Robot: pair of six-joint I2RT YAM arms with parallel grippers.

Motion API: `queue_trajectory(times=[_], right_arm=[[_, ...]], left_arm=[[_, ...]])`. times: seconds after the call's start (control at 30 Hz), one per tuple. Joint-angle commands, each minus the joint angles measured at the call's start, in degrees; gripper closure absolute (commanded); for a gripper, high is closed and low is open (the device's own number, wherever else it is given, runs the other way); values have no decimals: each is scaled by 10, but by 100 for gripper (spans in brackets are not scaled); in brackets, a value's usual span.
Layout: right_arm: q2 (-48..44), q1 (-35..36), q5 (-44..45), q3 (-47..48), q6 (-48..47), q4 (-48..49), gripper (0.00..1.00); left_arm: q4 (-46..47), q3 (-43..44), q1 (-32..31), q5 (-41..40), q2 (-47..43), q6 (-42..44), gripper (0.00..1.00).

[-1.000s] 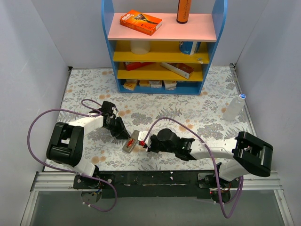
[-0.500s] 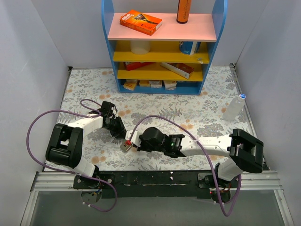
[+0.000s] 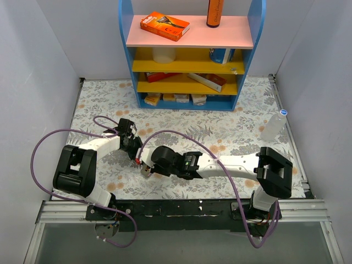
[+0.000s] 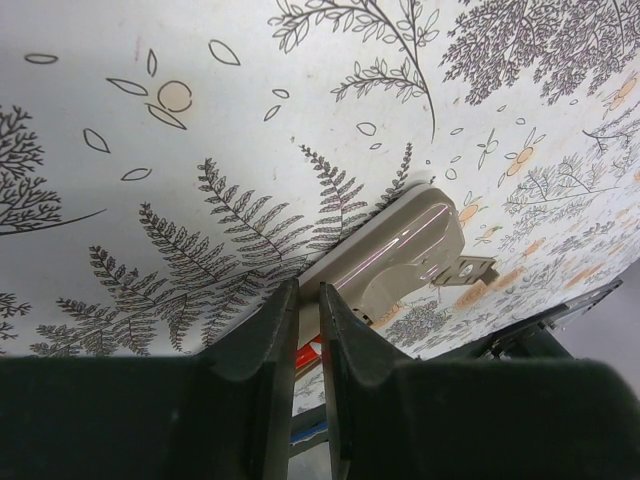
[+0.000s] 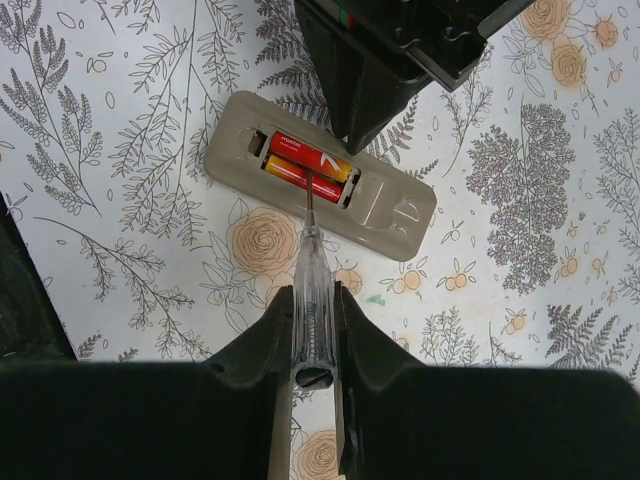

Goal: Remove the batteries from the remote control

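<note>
The grey remote control lies flat on the floral cloth with its recess open. Two red batteries sit side by side in it. My right gripper is shut on a clear-handled screwdriver, and its metal tip reaches into the recess at the batteries. My left gripper comes down on the remote's far long edge. In the left wrist view the remote runs into the narrow slit between my left gripper's fingers. From above, both grippers meet over the remote.
A blue shelf unit with boxes stands at the back. A clear plastic bottle lies at the right edge of the cloth. Purple cables loop over both arms. White walls close in both sides.
My right arm has swung left with the screwdriver until its tip is over the remote. The remote has shifted slightly left. My left gripper's jaws have narrowed.
</note>
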Motion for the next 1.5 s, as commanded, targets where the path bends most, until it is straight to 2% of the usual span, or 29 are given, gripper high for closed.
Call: queue_trajectory(times=[0.0, 0.1, 0.27, 0.3, 0.47, 0.6, 0.83, 0.87, 0.9, 0.97, 1.03, 1.13, 1.37, 1.47], right_arm=[[37, -16, 72, -13, 10, -36, 99], [24, -15, 79, -46, 27, -2, 99], [-47, -16, 79, -183, 48, 112, 99], [-58, -16, 80, -208, 47, 178, 99], [-108, -16, 85, -326, 54, 321, 99], [-111, -16, 92, -337, 57, 352, 99], [-112, -16, 86, -295, 32, 316, 99], [-114, -16, 86, -292, 32, 308, 99], [-117, -16, 85, -290, 32, 302, 99], [-127, -16, 90, -274, 38, 270, 99], [-131, -16, 93, -251, 53, 240, 99], [-130, -16, 94, -223, 79, 162, 99], [-118, -16, 17, -172, 110, 47, 99], [-101, -16, 16, -146, 110, 7, 99]], left_arm=[[-32, -12, -6, -7, -7, 6, 87], [-31, -12, -6, -7, -5, 7, 87], [-27, -15, -6, 0, 8, 9, 88], [-25, -15, -6, 1, 10, 9, 88], [-22, -15, -6, 18, 13, 10, 88], [-13, -21, -6, 29, 10, 6, 88], [-6, -15, -6, 36, 2, 0, 86], [-7, -6, -6, 34, -1, 3, 83], [-13, 0, -6, 25, -11, 9, 74], [-21, 21, -6, -5, -30, 19, 67], [-36, 38, -6, -38, -57, 32, 61], [-46, 61, -5, -55, -83, 48, 57], [-51, 58, -6, -45, -75, 56, 56], [-67, 55, -5, -51, -36, 55, 64]])
